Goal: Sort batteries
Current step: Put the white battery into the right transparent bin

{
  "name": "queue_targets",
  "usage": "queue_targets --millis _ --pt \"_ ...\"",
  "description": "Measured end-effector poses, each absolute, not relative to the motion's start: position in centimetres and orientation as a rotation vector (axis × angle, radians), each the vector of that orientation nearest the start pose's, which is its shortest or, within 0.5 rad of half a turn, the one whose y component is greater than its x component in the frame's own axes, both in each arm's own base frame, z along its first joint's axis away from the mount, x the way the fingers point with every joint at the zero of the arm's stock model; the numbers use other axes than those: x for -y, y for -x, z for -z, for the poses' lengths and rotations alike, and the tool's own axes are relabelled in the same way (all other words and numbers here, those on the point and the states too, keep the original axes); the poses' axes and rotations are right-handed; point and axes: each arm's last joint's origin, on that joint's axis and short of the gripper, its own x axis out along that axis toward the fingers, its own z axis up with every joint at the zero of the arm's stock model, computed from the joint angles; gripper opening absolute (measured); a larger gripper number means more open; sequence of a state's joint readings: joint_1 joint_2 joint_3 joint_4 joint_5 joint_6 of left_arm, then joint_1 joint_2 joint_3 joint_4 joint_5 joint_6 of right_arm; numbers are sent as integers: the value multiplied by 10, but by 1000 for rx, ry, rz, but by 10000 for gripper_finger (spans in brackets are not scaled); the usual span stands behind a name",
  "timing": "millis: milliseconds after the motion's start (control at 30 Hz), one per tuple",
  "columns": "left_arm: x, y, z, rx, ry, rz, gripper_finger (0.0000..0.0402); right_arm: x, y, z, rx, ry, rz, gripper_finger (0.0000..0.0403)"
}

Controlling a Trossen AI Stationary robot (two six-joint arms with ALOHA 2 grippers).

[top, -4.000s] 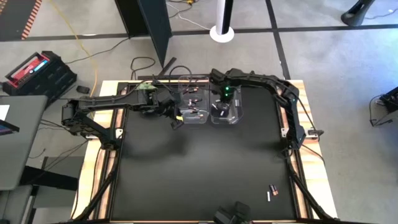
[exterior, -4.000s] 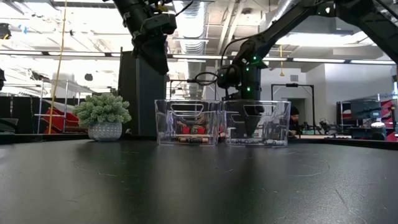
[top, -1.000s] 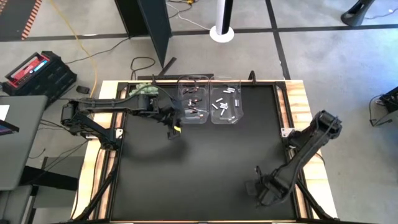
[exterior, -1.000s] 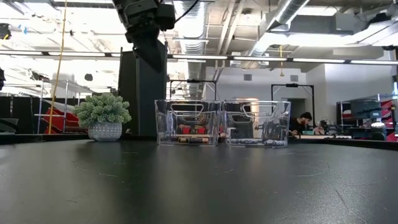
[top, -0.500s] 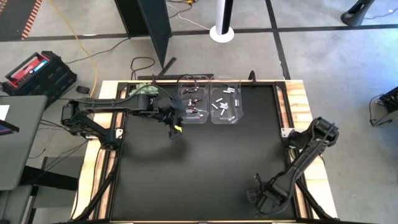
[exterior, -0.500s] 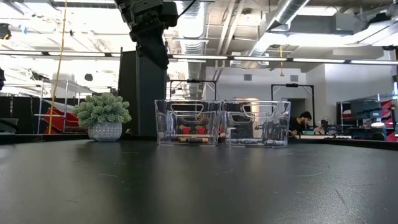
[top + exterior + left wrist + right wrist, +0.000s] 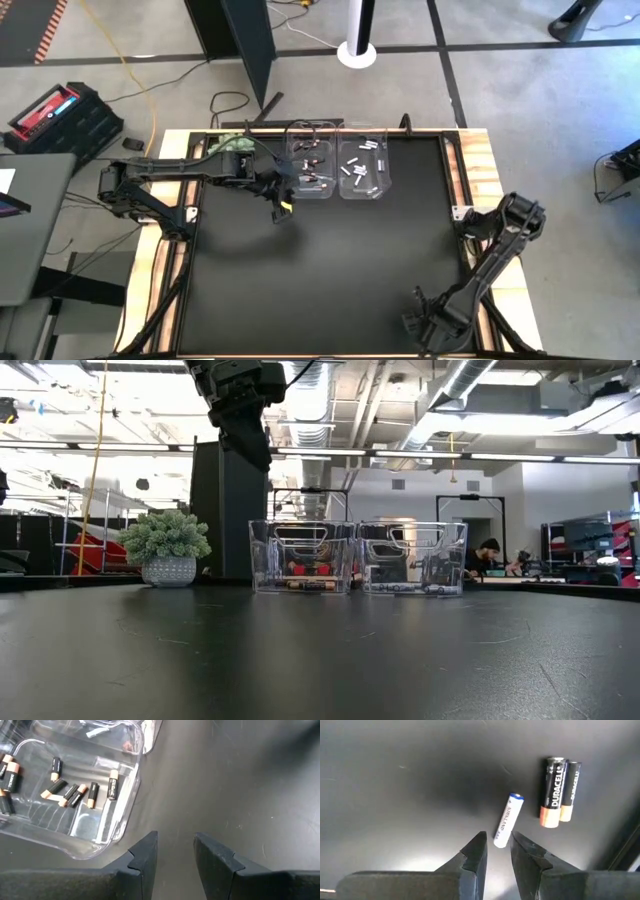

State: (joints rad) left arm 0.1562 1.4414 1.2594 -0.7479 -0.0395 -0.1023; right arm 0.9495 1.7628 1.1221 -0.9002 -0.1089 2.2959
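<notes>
Right gripper [image 7: 497, 851]: lower right of the high view, low over the mat; jaws apart, empty.
White cell [image 7: 508, 820]: just ahead of the jaws, long axis slanted, near end at the gap.
Dark pair [image 7: 559, 791]: beside it, farther off.
Left gripper [image 7: 175, 851]: by the bins [image 7: 340, 168]; jaws apart, empty.
Nearer arm: right.

An industrial lab or workshop hall: bare concrete floor [image 7: 540, 90] crossed by dark tape lines, exposed ducts and strip lights [image 7: 420, 455] overhead. A red and black toolbox [image 7: 62, 115] and yellow cable [image 7: 135, 70] beside the wood-edged table [image 7: 478, 150]. Farther benches with a seated person [image 7: 488, 555], plus a potted plant [image 7: 166, 547].
</notes>
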Motion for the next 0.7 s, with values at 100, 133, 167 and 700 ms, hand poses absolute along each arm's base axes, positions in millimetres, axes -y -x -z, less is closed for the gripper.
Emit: queue_targets --millis 100,133,167,700 --pt "-47 -292 -303 -918 159 -234 120 -253 -176 -162 -1423 -1066 1045 103" --pt "-47 -292 -303 -917 161 -235 120 -254 -176 -160 -1425 -1065 1040 103" --pt "-47 -292 -303 -918 163 -236 120 -256 -175 -157 -1425 -1059 1042 103" --pt "-47 -292 -303 -913 173 -241 120 -260 -178 -146 -1426 -1056 1042 103"
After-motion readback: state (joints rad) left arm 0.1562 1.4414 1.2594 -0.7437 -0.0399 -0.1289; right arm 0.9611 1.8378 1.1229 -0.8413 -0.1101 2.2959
